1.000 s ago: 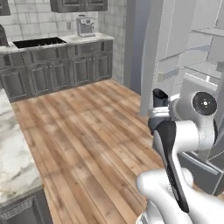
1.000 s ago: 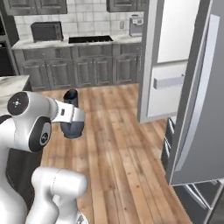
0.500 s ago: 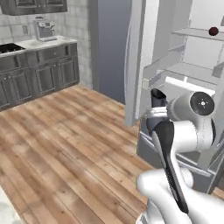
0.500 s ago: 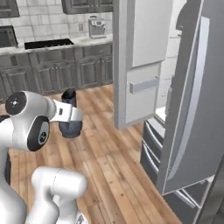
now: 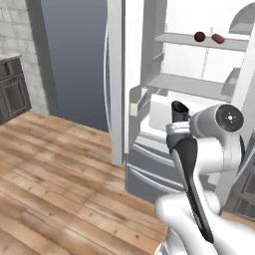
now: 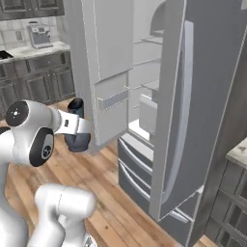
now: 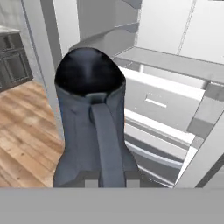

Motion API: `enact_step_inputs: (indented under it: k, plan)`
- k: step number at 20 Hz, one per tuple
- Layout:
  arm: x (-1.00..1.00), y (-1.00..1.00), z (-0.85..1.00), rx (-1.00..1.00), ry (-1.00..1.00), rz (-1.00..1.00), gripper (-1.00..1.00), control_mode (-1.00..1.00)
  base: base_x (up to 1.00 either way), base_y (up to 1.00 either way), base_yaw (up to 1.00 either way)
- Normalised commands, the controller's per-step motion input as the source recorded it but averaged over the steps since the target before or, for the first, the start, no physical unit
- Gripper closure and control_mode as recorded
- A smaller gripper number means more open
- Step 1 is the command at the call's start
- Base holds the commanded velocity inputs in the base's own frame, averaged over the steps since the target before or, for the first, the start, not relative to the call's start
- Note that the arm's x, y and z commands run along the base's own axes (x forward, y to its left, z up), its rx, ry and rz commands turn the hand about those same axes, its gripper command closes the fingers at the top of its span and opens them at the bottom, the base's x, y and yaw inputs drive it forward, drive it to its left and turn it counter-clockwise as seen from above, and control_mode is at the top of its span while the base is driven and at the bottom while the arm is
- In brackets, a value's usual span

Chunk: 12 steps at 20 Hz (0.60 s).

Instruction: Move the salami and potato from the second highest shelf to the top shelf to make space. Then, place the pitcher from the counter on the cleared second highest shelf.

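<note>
No readable text, labels or numbers anywhere.

Pitcher (image 7: 92, 122) in hand view: base cut off by grey band at bottom; finger tips hidden against its dark body, grip not readable there. In left base view, pitcher (image 5: 179, 111) partly hidden by gripper, rim, neck and part of lower body showing at centre right. Two small dark red items on top shelf (image 5: 179, 40), upper right: salami (image 5: 217, 38) just readable, round one (image 5: 199, 36) too small to identify. Second highest shelf (image 5: 191, 85) right end visible just above arm.
</note>
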Motion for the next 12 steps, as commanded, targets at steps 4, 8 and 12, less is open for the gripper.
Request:
enact_step_inputs:
  k: [4, 8, 12]
  plan:
    - [0.0, 0.0, 0.0, 0.0, 0.0, 0.0, 1.0, 1.0, 0.67, 0.15, -0.4]
    - [0.0, 0.0, 0.0, 0.0, 0.0, 0.0, 1.0, 1.0, 0.62, 0.19, -0.36]
    - [0.0, 0.0, 0.0, 0.0, 0.0, 0.0, 1.0, 1.0, 0.51, 0.32, -0.32]
